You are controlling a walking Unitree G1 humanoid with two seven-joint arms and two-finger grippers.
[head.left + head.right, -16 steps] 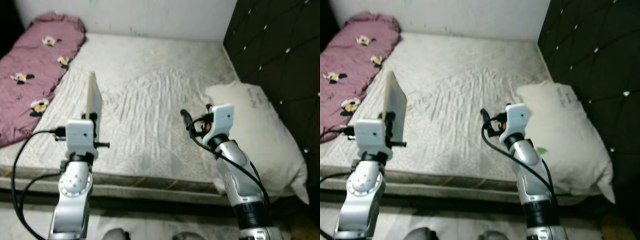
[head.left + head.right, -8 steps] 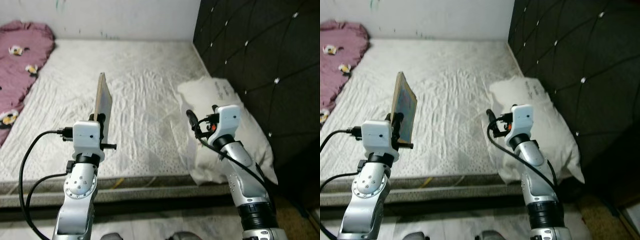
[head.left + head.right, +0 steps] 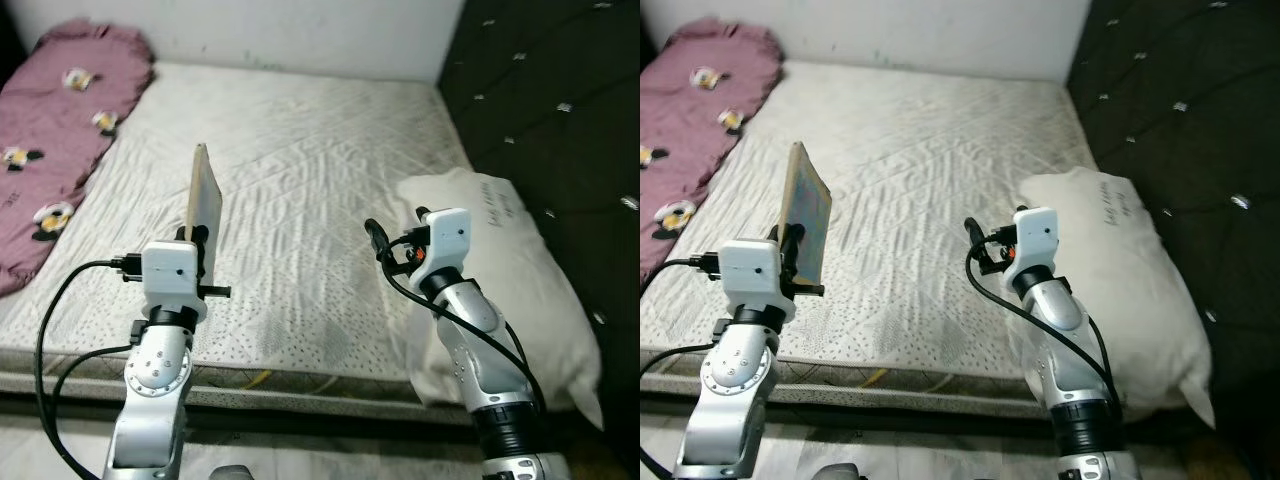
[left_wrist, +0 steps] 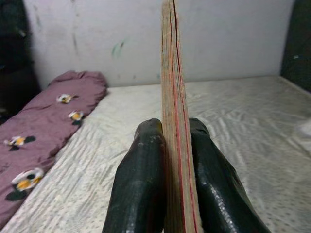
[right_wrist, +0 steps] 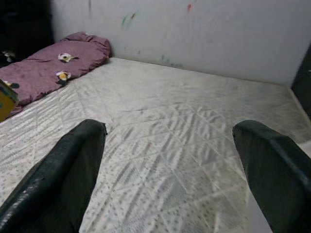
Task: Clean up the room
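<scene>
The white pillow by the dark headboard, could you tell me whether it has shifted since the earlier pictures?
No. The white pillow lies against the dark headboard as before; the whole view shifted, so the camera moved.

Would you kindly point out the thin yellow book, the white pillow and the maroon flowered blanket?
thin yellow book (image 3: 203, 200), left eye view, upper cover.
white pillow (image 3: 520, 270), left eye view, middle.
maroon flowered blanket (image 3: 60, 130), left eye view, centre of fabric.

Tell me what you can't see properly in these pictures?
- The book in the left claw: both covers, turned edge-on in the left wrist view.
- The writing on the pillow: too small in the eye views.
- The purple blanket: cut off by the left eye view's edge.
</scene>
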